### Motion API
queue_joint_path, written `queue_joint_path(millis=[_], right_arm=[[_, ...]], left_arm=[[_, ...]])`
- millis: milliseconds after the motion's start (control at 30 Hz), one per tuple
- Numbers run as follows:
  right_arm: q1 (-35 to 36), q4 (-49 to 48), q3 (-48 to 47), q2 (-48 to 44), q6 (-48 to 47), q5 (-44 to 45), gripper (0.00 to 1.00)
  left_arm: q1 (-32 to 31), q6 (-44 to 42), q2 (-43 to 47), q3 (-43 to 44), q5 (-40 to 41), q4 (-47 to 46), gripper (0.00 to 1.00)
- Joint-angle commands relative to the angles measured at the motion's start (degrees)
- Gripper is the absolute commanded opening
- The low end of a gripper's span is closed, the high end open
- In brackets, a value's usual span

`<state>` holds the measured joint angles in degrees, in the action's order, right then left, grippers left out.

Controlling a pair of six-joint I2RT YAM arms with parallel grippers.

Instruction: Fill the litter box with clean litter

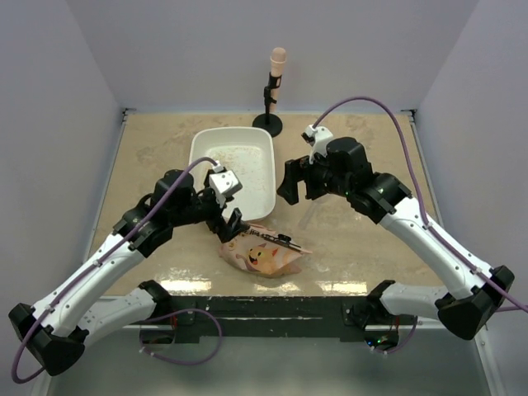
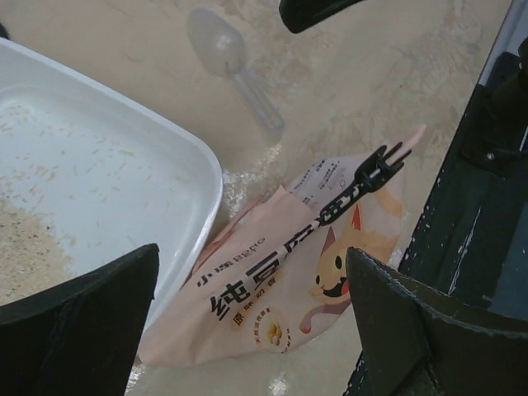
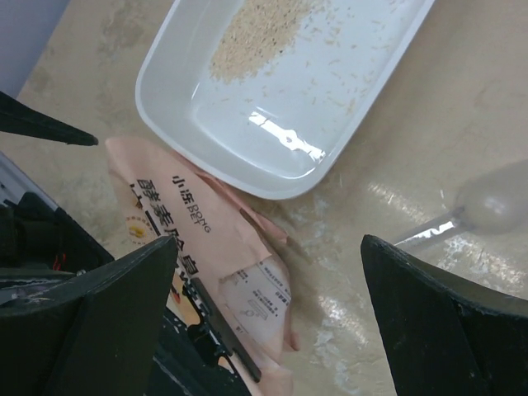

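White plastic, the litter box [image 1: 233,165] sits far and centre on the table [image 1: 371,140]. Only a thin patch of clean litter [image 3: 256,33] lies in its far end, so I judge the filling barely begun. The pink litter bag [image 1: 262,254] lies on its side right up against the box's near rim, with a black clip [image 2: 363,177] clamped along one edge. My left gripper [image 1: 233,221] hovers over the bag, fingers spread wide and holding nothing. My right gripper [image 1: 294,183] hangs just right of the box, likewise released and empty, above a clear scoop [image 2: 227,54]. Next I need to pin the bag with one gripper and work the clip off with the other, without tearing the film.
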<state>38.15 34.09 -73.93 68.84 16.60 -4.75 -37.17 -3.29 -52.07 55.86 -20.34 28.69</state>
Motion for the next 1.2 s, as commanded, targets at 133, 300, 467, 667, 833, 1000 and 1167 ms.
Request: queue_joint_path(millis=[133,300,467,667,833,1000,1167], right_arm=[[0.0,1.8,2.3,-5.7,0.9,-5.5,0.98],[0.1,2.0,3.6,-8.8,0.4,-5.8,0.98],[0.1,2.2,5.4,-9.6,-0.5,-8.6,0.98],[0.1,2.0,6.3,-10.8,-1.7,-10.0,0.98],[0.0,1.1,8.3,-10.9,-1.8,-11.4,0.98],[0.1,0.8,9.7,-10.5,-1.4,-11.2,0.98],[0.1,1.4,9.7,-10.7,-1.4,-10.6,0.98]], left_arm=[[-0.5,-9.1,-2.6,-4.9,-11.4,-3.6,1.0],[-0.5,-13.9,-8.1,-1.2,-12.6,-2.0,1.0],[-1.1,-14.6,-14.8,-1.4,-14.3,-2.1,1.0],[-1.9,-15.6,-16.6,-3.0,-11.7,-2.1,1.0],[-1.9,-15.5,-16.6,-4.3,-12.0,-1.1,1.0],[-2.3,-14.9,-15.7,-7.2,-10.7,-2.2,0.85],[-2.6,-14.4,-15.5,-8.2,-10.5,-2.9,0.29]])
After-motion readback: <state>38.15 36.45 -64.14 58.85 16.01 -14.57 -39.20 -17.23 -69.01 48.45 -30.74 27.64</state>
